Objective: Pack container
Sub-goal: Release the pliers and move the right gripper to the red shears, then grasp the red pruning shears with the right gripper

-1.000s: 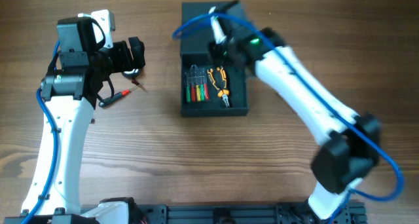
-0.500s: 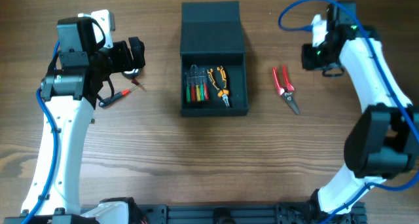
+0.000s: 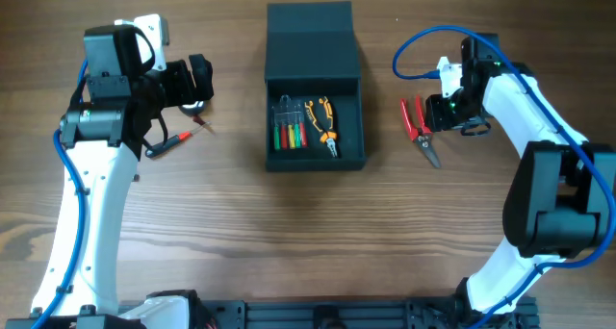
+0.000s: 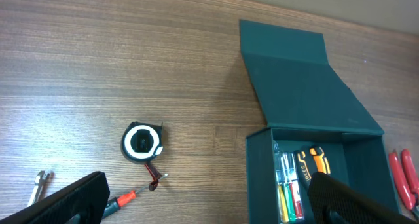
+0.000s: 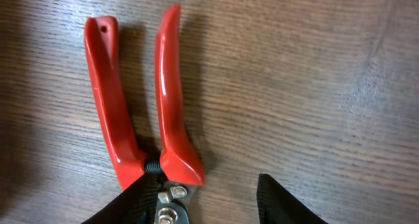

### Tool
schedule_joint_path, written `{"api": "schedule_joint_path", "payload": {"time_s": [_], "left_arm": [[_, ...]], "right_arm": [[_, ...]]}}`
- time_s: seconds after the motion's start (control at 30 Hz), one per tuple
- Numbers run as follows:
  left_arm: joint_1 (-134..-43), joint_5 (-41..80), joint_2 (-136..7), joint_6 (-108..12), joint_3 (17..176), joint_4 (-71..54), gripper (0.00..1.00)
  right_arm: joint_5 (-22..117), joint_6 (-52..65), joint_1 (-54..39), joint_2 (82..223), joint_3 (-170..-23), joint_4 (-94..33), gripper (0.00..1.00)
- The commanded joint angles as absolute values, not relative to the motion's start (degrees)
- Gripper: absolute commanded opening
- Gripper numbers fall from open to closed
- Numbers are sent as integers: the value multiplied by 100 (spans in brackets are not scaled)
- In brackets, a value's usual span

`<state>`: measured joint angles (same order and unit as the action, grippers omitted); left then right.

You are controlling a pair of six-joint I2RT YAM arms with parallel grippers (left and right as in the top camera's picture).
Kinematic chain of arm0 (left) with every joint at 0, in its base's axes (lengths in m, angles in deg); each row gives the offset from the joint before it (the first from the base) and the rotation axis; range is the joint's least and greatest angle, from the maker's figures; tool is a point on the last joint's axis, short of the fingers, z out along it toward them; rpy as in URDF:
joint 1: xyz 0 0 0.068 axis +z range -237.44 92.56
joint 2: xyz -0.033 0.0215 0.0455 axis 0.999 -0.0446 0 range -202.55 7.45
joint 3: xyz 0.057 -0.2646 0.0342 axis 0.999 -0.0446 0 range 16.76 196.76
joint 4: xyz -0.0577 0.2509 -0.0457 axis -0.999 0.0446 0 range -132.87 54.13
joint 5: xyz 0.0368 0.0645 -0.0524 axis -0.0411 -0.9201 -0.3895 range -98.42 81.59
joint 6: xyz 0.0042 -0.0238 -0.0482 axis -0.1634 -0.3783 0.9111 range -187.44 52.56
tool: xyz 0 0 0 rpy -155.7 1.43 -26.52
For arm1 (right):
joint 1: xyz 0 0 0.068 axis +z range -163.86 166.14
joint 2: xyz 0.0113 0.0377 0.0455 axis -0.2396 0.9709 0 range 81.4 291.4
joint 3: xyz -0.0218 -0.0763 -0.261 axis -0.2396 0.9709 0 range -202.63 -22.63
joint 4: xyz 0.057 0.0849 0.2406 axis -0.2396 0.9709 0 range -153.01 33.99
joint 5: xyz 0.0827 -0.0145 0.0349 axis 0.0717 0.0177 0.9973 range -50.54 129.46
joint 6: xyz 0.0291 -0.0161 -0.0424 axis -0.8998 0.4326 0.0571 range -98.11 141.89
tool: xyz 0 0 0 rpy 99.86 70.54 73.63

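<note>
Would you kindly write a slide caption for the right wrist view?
Right gripper hovers open over the red pliers on the wooden table.

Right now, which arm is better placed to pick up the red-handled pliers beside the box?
Right. The right gripper hovers open just right of the red-handled pliers, fingers beside their right handle. The left gripper sits across the container, near the tape measure.

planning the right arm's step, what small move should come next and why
Probably shift the right tool left, lower it and close on the red pliers: its open fingers are still to the right of them, and the pliers lie on the table outside the open container.
</note>
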<state>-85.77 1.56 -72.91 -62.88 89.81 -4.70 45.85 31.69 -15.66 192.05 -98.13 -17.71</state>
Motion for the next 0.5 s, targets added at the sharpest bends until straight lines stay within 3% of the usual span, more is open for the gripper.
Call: {"api": "schedule_joint_path", "payload": {"time_s": [0.0, 0.47], "left_arm": [[-8540, 244, -7238, -6382, 9069, -487, 100], [-8540, 244, -7238, -6382, 9069, -487, 100]], "right_arm": [[4631, 3401, -1464, 19258, -9792, -1961, 44], [4336, 3488, -1241, 19605, -9792, -2420, 44]]}}
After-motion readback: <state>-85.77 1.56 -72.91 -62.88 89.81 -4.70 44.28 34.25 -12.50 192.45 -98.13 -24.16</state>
